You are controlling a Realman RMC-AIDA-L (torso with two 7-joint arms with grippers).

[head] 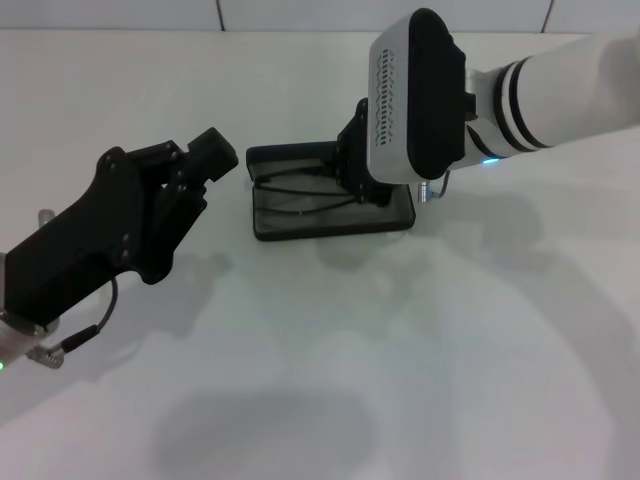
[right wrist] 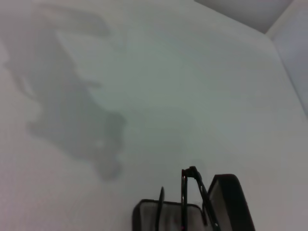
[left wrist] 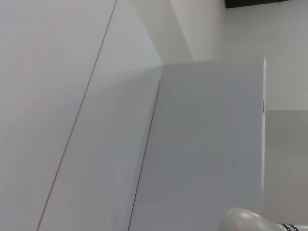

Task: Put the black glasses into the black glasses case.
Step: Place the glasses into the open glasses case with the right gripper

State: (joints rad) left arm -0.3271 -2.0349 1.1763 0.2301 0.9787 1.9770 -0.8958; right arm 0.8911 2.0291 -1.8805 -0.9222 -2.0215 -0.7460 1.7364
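The black glasses case (head: 300,222) lies open in the middle of the white table, lid towards the far side. The black glasses (head: 292,187) show as thin black lines over the grey lining. My right gripper (head: 362,178) reaches down over the right half of the case, at the glasses. In the right wrist view the glasses (right wrist: 186,195) are held over the case (right wrist: 226,202) by my right gripper. My left gripper (head: 205,160) hovers above the table just left of the case, pointing slightly up past it and apart from it.
The white table (head: 400,360) stretches wide in front of and beside the case. A white wall runs along the far edge (head: 220,15). The left wrist view shows only wall panels (left wrist: 202,144) and a bit of the white right arm (left wrist: 250,221).
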